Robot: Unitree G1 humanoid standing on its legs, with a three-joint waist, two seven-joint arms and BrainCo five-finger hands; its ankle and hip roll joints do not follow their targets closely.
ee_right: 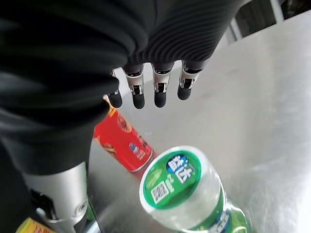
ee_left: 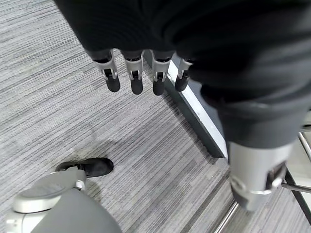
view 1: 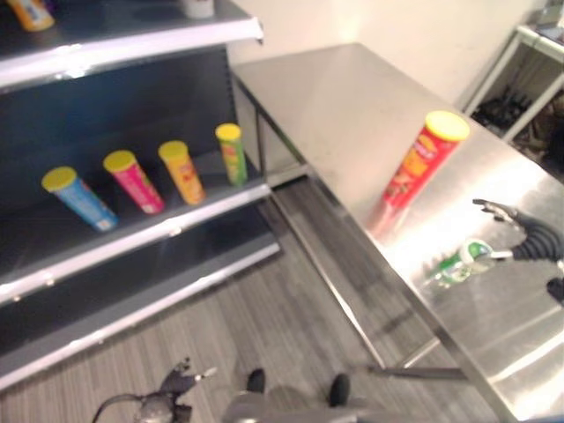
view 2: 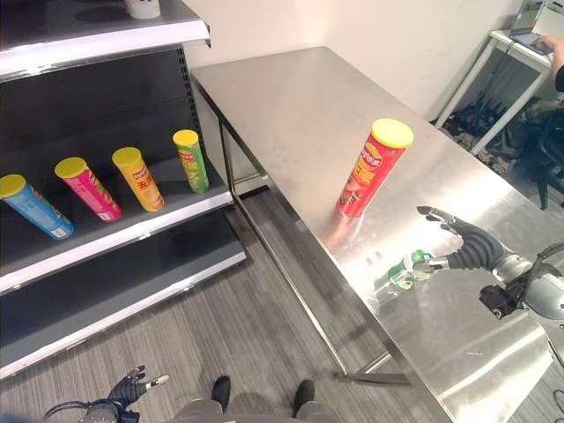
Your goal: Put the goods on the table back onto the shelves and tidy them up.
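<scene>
A steel bench (view 2: 291, 115) stands beside a dark shelf unit (view 2: 97, 264), and the red can (view 2: 374, 167) with the yellow lid stands upright on it, well in from the edge. Nearer the robot than the red can, close to the bench's front edge, a small clear bottle (view 2: 407, 269) with a green label and green-printed cap stands upright too. The right robot hand (view 2: 467, 242) hovers just beside that bottle, on the side away from the shelf unit, fingers spread wide and straight with the thumb apart; it holds nothing. From the wrist the fingertips (ee_right: 138, 101) hang above the bottle cap and the red can beyond it, not touching either.

On the middle shelf of the shelf unit, four more cans stand in a row: a blue can (view 2: 35, 207), a pink can (view 2: 86, 188), an orange can (view 2: 137, 178) and a green can (view 2: 191, 160), the green one nearest the bench. All have yellow lids.

The left robot hand (view 2: 132, 385) hangs low over the grey striped floor (view 2: 256, 326), in front of the shelf unit's bottom shelf, fingers relaxed and straight, empty.
</scene>
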